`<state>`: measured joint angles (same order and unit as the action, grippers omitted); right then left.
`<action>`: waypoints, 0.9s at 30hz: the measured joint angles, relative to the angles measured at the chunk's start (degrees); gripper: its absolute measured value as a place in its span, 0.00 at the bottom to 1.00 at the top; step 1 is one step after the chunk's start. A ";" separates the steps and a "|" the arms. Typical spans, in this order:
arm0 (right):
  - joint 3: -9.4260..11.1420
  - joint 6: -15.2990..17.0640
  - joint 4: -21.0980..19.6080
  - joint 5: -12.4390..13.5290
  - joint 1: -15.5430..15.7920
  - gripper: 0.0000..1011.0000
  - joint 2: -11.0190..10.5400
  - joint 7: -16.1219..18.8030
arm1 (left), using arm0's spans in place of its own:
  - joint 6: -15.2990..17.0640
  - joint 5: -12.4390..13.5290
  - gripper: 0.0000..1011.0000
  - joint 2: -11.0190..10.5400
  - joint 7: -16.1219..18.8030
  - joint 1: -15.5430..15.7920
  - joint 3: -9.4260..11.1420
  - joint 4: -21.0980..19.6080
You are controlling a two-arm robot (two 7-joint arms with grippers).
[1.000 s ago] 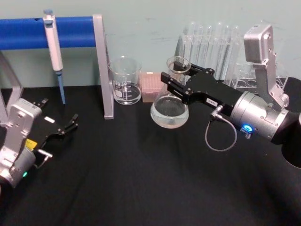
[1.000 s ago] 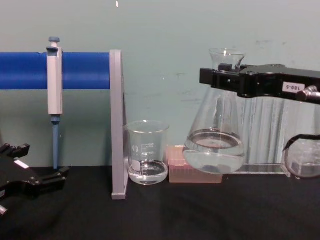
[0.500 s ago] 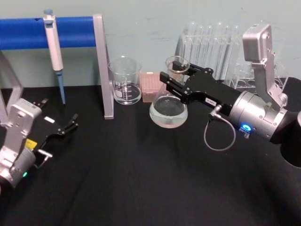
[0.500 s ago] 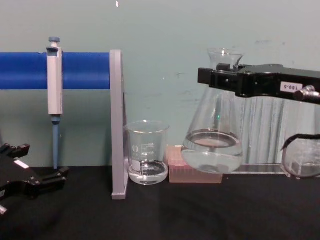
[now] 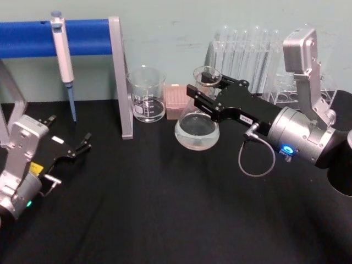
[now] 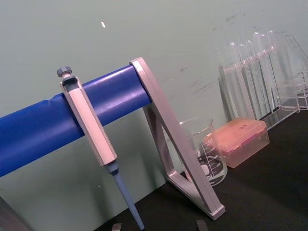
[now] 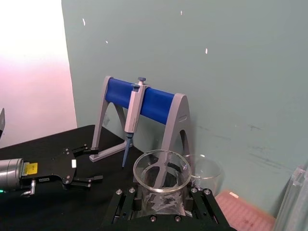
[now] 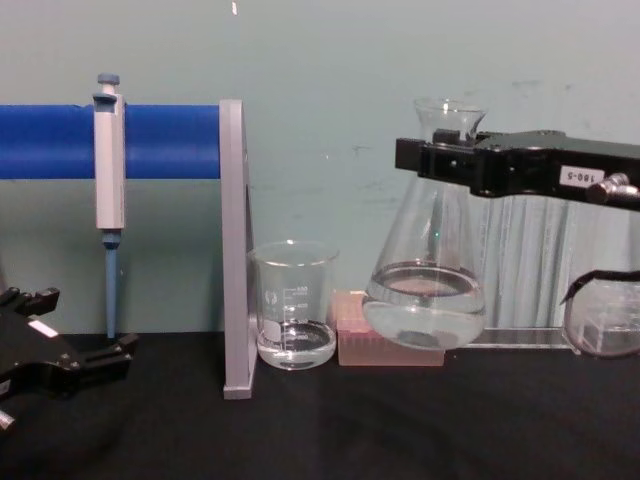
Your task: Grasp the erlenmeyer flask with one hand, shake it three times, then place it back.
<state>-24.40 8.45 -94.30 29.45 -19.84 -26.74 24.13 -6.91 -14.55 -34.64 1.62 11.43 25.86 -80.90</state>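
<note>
Right end effector (image 5: pixel 202 92) clenches the erlenmeyer flask (image 5: pixel 198 116) — clear liquid (image 5: pixel 197 137) inside; left end effector (image 5: pixel 69 130) spread.

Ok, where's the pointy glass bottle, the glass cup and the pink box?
flask (image 8: pixel 425 250): chest view, on its sloping glass side above the water.
glass cup (image 8: pixel 293 300): chest view, on its front wall by the marks.
pink box (image 5: pixel 174 104): head view, on its top.

One erlenmeyer flask (image 5: pixel 197 129) at centre, one beaker (image 5: pixel 147 94) and one pink box (image 5: pixel 175 102) just left of it, one pipette (image 5: pixel 62 47) on one blue stand (image 5: pixel 27 37) at upper left. Two grippers: left gripper (image 5: pixel 70 127) at lower left, right gripper (image 5: pixel 204 87) at centre right. Test tubes (image 5: pixel 247 52) at upper right: roughly five, overlapping.
</note>
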 joint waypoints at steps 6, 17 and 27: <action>-0.02 0.01 0.07 -0.02 0.03 0.45 -0.03 0.02 | 0.00 0.00 0.99 0.00 0.00 0.00 0.00 0.00; -0.54 0.03 -0.41 0.25 0.20 0.45 -0.31 0.95 | 0.00 0.00 0.99 0.00 0.00 0.00 0.00 0.00; -2.75 -0.22 -0.67 1.25 -0.29 0.45 -0.95 4.55 | 0.00 0.00 0.99 0.00 0.00 0.00 0.00 0.00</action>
<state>-27.15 8.23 -94.96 30.69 -20.13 -27.68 28.68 -6.91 -14.55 -34.65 1.62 11.43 25.86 -80.90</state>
